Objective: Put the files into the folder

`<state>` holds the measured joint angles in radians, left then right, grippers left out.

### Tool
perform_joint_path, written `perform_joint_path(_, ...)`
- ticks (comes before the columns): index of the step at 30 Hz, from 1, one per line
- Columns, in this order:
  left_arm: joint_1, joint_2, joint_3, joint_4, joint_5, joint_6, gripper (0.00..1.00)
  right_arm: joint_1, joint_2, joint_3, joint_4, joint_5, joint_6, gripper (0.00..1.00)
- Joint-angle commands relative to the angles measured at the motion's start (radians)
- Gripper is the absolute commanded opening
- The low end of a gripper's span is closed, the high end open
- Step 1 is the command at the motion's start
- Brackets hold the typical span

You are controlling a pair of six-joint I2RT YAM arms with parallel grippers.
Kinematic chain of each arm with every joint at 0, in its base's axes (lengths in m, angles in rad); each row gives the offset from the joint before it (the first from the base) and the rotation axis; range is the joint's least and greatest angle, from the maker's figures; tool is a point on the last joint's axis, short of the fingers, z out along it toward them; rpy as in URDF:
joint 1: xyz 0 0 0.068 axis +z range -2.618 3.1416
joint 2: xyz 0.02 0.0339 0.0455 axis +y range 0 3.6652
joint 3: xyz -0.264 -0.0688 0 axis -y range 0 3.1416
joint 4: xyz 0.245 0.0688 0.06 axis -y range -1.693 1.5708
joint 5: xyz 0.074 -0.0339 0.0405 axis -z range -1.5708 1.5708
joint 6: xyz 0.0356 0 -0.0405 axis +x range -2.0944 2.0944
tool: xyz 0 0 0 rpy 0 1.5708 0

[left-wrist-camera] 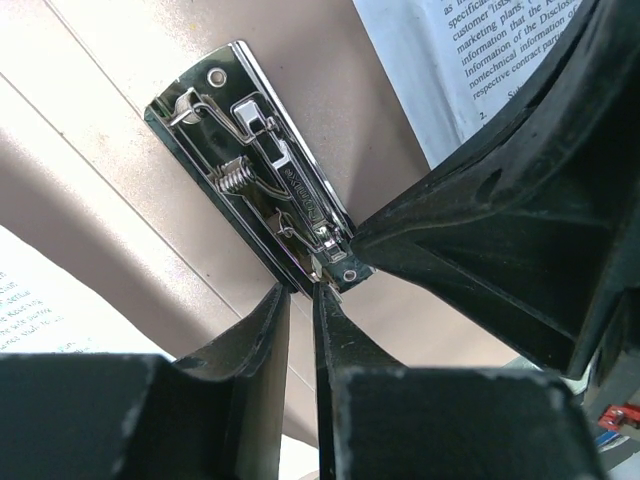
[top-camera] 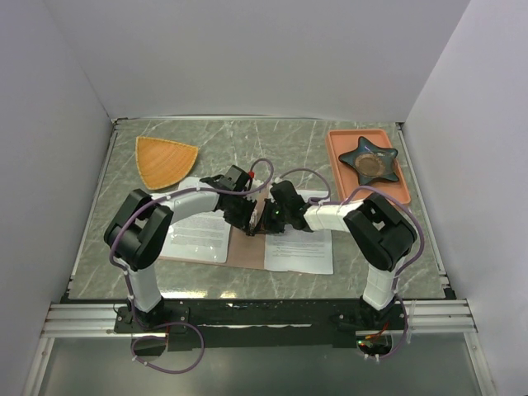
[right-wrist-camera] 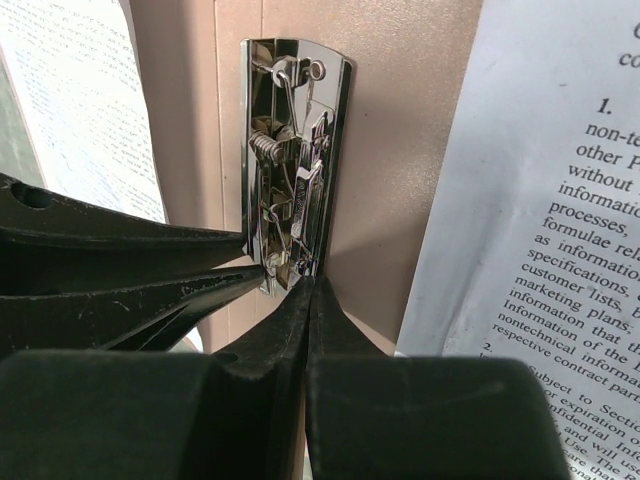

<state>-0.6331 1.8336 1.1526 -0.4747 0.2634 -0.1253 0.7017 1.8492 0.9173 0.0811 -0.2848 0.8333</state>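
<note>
You are working over the open folder (top-camera: 247,256), lying flat mid-table, at its chrome clip (left-wrist-camera: 265,170). Be pressing the clip's near end with the right gripper (right-wrist-camera: 310,290), tips together, while the left gripper (left-wrist-camera: 302,295), a slit apart, is raising the lever; whether it is pinching anything, I cannot tell. The files (top-camera: 198,235) are lying loose across both halves, none under the clip. The tray (top-camera: 338,157) is holding a star dish (top-camera: 369,159).

On the files (right-wrist-camera: 540,250) — "1.", "processes", "customer lists", "marketing plans", "Subject to Section" — some other print illegible
</note>
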Motion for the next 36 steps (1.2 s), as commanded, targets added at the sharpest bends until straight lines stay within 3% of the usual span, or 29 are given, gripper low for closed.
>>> perform_joint_path(1,-0.080,0.087,-0.031,0.197,0.201,-0.042,0.15,0.090,0.128,-0.060,-0.007,0.021,0.052,0.00)
perform_joint_path(11,-0.043,-0.025,-0.103,0.254,0.428,-0.034,0.13,0.078,0.150,-0.089,0.008,0.010,0.096,0.00)
perform_joint_path(19,0.068,-0.100,-0.085,0.151,0.490,0.036,0.15,0.076,0.140,-0.089,-0.023,0.039,0.096,0.00)
perform_joint_path(24,0.096,-0.148,-0.094,0.081,0.499,0.093,0.22,0.070,0.137,-0.098,-0.029,0.053,0.098,0.00)
perform_joint_path(31,0.116,-0.208,-0.088,0.018,0.487,0.115,0.42,0.061,0.140,-0.115,-0.040,0.068,0.093,0.00)
perform_joint_path(36,0.122,-0.209,-0.111,0.010,0.396,0.179,0.45,0.044,0.125,-0.138,-0.043,0.079,0.090,0.00)
